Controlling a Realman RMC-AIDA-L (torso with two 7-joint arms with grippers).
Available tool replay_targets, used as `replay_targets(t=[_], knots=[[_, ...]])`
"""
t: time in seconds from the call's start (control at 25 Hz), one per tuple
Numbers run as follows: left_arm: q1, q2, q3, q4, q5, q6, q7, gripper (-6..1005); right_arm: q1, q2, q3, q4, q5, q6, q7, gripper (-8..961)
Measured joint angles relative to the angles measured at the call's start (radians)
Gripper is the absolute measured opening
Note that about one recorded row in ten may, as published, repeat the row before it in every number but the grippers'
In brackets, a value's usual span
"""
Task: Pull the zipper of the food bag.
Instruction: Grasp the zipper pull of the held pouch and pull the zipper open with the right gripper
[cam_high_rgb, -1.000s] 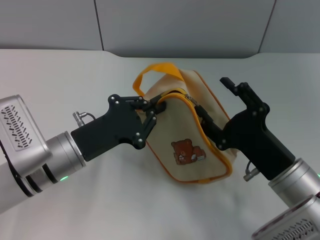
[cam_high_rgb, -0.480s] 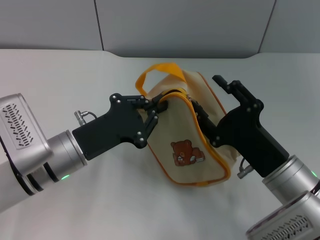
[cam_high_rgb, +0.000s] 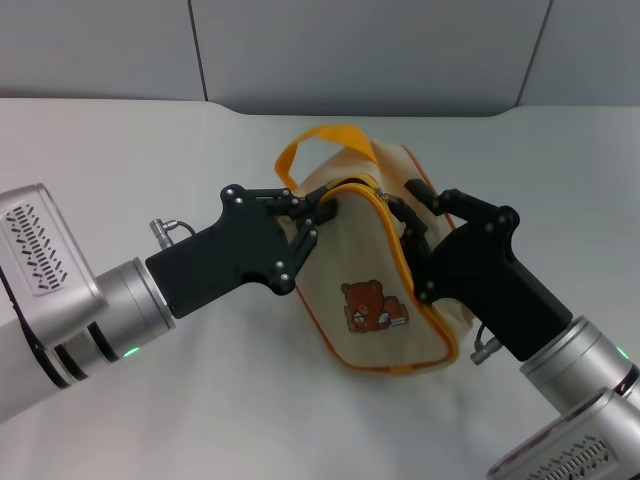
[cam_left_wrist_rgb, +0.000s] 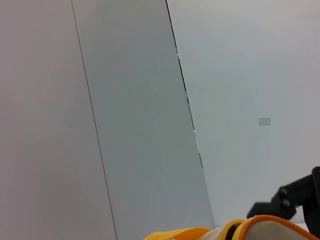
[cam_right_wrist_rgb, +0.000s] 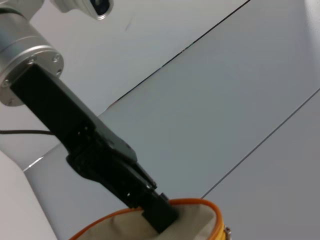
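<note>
Since a second ago the right gripper (cam_high_rgb: 412, 215) has swung inward over the food bag (cam_high_rgb: 375, 270): its far finger (cam_high_rgb: 455, 203), which stood clear beyond the bag's right side, now lies across the bag's top, while the bag itself has barely shifted.

Between the two sets of fingers runs the zipper (cam_high_rgb: 385, 225), a yellow-orange track curving over the top of the bag and down its right edge. Its pull tab is visible just left of the right gripper's near finger. The right gripper's near finger presses against the track just right of the top curve; with the far finger spread apart from it, the jaws stand partly open around the bag's upper back portion, and a firm hold on anything cannot be told.

The left gripper (cam_high_rgb: 318, 212) comes in from the opposite side, its fingertips pinched together on the bag's upper left edge, right where the zipper track begins. In the right wrist view the same gripper (cam_right_wrist_rgb: 159, 214) bites down on the beige rim.

Behind both sets of fingers the strap loop (cam_high_rgb: 320, 145) arches upward. Below them the bear patch (cam_high_rgb: 372, 305) faces forward. The bag rests on the white table (cam_high_rgb: 200, 400).
</note>
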Motion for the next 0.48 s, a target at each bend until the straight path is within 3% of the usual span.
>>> replay_targets(t=[0.28, 0.48], knots=[[-0.001, 0.000, 0.000, -0.002, 0.000, 0.000, -0.001, 59, 0.001, 0.000, 0.000, 0.000, 0.000, 0.021, -0.001, 60], [-0.001, 0.000, 0.000, -0.003, 0.000, 0.000, -0.002, 59, -0.008, 0.000, 0.002, -0.001, 0.000, 0.022, -0.001, 8]])
